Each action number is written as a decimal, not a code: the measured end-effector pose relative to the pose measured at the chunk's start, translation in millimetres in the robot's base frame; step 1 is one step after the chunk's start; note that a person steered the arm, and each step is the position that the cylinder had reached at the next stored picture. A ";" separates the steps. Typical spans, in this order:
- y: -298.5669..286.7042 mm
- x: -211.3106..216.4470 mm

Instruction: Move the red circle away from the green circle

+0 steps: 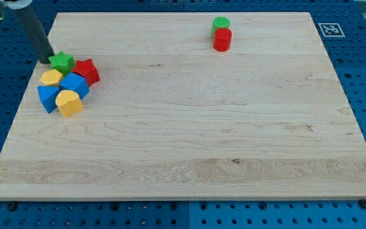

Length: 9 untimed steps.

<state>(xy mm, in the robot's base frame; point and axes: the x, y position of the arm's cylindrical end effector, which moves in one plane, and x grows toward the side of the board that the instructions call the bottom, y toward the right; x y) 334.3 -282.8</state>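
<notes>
Landmark: the wooden board [189,127]. Near its top edge, right of centre, the green circle [220,24] touches the red circle [222,40] just below it. By the left edge lies a six-block cluster [67,81]. My tip [47,61] sits at the cluster's upper left.

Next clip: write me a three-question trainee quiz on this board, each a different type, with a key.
1. True or false: the red circle touches the green circle.
2. My tip is nearest which block? A) green star B) red circle C) yellow block
3. Fill in: the red star sits in a cluster at the view's ____ side.

Key: 1 true, as far as the view shows; 2 A; 3 left.
</notes>
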 end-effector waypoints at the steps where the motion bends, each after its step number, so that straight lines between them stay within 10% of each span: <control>1: -5.1 -73.8; 2: 10.1 -142.6; 4: 29.8 -142.9; 6: 206.4 -141.8; 9: 331.7 -1.8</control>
<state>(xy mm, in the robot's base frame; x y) 332.5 48.9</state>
